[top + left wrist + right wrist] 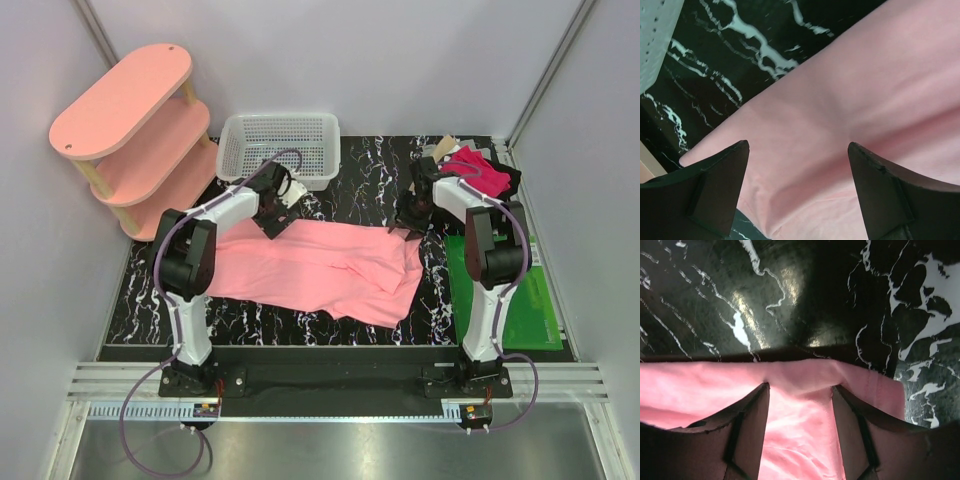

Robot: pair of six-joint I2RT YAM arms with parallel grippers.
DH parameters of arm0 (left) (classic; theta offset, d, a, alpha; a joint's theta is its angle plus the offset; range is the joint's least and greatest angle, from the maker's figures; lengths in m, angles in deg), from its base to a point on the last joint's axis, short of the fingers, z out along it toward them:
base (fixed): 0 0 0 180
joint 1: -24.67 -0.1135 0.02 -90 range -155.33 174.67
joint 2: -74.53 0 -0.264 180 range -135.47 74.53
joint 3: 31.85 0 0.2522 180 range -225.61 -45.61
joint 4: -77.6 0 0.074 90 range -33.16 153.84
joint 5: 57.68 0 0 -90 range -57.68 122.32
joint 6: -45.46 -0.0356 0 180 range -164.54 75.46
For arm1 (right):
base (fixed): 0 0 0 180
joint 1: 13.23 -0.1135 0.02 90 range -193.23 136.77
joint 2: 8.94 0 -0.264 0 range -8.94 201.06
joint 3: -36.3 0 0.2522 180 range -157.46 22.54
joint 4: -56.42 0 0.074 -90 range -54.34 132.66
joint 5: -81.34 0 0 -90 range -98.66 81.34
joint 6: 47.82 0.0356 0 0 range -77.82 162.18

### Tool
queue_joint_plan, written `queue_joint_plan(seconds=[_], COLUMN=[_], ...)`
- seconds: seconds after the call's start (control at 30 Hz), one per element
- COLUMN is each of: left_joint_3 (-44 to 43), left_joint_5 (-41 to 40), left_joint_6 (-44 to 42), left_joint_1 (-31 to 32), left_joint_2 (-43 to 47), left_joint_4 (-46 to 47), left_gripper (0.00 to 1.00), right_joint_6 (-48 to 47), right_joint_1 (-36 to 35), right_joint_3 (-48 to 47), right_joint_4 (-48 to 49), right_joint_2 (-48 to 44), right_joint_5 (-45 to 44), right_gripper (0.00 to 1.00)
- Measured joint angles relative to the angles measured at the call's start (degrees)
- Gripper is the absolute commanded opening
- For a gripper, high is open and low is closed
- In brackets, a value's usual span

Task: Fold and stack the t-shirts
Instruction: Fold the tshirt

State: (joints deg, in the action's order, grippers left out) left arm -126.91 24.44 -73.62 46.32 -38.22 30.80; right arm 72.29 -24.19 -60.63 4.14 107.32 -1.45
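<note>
The salmon-pink t-shirt (320,265) lies spread and partly folded across the middle of the black marble table (370,185). The magenta-red t-shirt (482,170) lies crumpled at the back right. My left gripper (275,225) is low over the pink shirt's far left corner. In the left wrist view the gripper (797,147) is open, with pink cloth (850,90) beneath it and nothing held. My right gripper (408,228) is at the shirt's far right corner. In the right wrist view the gripper (800,388) is partly closed, its jaws astride the cloth's far edge (805,372).
A white mesh basket (280,145) stands at the back, just behind my left gripper; its wall shows in the left wrist view (652,40). A pale-pink oval shelf unit (135,130) stands at the back left. A green mat (505,295) lies at the right.
</note>
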Motion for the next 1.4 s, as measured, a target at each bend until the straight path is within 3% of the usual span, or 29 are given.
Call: queue_joint_plan(seconds=[0.2,0.43,0.63,0.77,0.93,1.07,1.2,1.4], left_joint_3=[1.4,10.9,13.7,13.9,13.4,12.6,12.5,11.9], left_joint_5=[0.9,3.1,3.6,4.3,5.4,6.5,7.3,7.4], left_joint_6=[0.2,0.9,1.9,3.3,5.0,5.8,6.4,6.4], left_joint_1=[-1.7,-1.1,-1.1,-1.2,-1.5,-1.6,-1.7,-2.0], left_joint_2=[0.1,5.4,8.1,11.6,16.8,18.7,18.8,16.2], left_joint_4=[1.0,5.6,4.7,1.7,-0.9,-1.9,-3.1,-3.6], left_gripper=[0.82,0.81,0.82,0.82,0.82,0.82,0.82,0.81], right_joint_6=[-0.1,-0.7,-1.5,-3.3,-6.0,-8.8,-10.3,-10.7], right_joint_1=[2.7,4.7,4.2,2.3,-7.9,-22.4,-29.6,-30.3], right_joint_3=[-5.0,-14.3,-16.1,-15.6,-9.1,-0.9,6.9,10.6], right_joint_4=[-1.0,-2.9,-4.3,-6.1,-6.3,-5.0,-4.7,-5.2], right_joint_2=[3.8,9.0,8.5,3.8,-11.1,-20.1,-19.7,-16.9], right_joint_5=[1.0,1.0,0.8,-5.0,-14.2,-18.8,-20.5,-21.8], right_gripper=[0.59,0.64,0.69,0.7,0.63,0.5,0.45,0.44])
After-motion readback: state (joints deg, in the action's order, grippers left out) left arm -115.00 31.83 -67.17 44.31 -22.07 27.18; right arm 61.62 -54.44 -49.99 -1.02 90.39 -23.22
